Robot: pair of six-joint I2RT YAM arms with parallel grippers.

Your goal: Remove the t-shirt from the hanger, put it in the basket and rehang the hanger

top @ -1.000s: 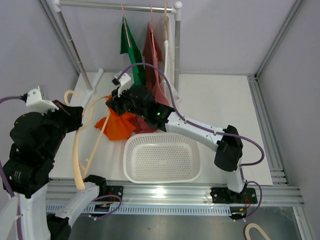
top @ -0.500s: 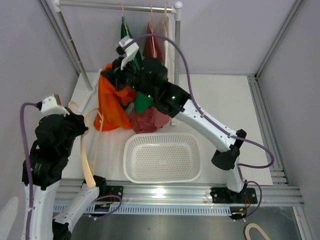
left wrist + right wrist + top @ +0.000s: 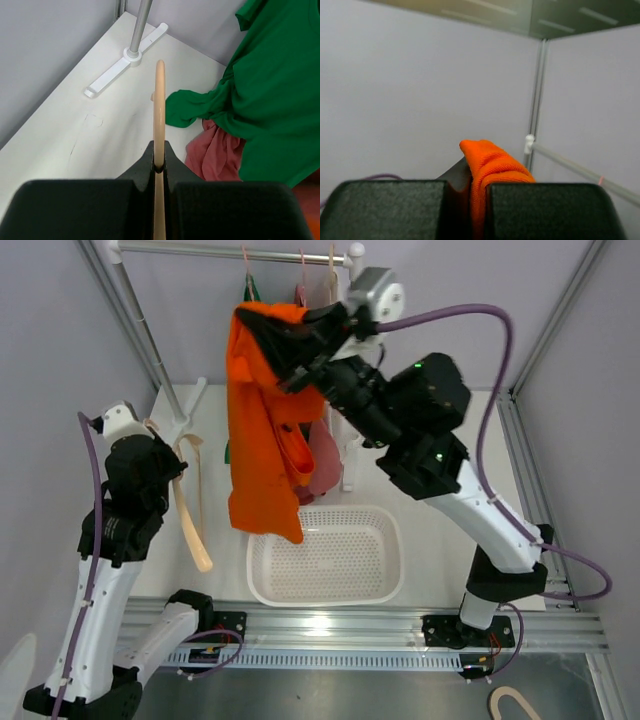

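My right gripper (image 3: 262,328) is raised high at the back and shut on the collar of the orange t-shirt (image 3: 262,430), which hangs free below it, its hem over the white basket's left rim. In the right wrist view the orange cloth (image 3: 490,167) is pinched between the jaws. My left gripper (image 3: 172,472) at the left is shut on the beige wooden hanger (image 3: 190,518), which is bare and points down toward the table. In the left wrist view the hanger (image 3: 159,110) runs straight out from the closed jaws.
A white perforated basket (image 3: 375,580) sits at the front middle. A clothes rack (image 3: 200,248) at the back carries a green shirt (image 3: 270,100) and a pink-red shirt (image 3: 215,152); the rack's white foot (image 3: 125,60) lies at the back left.
My right gripper has lifted the orange t-shirt from the table up high, pulling it clear of the hanger. My left arm has swung the bare hanger inward and down.
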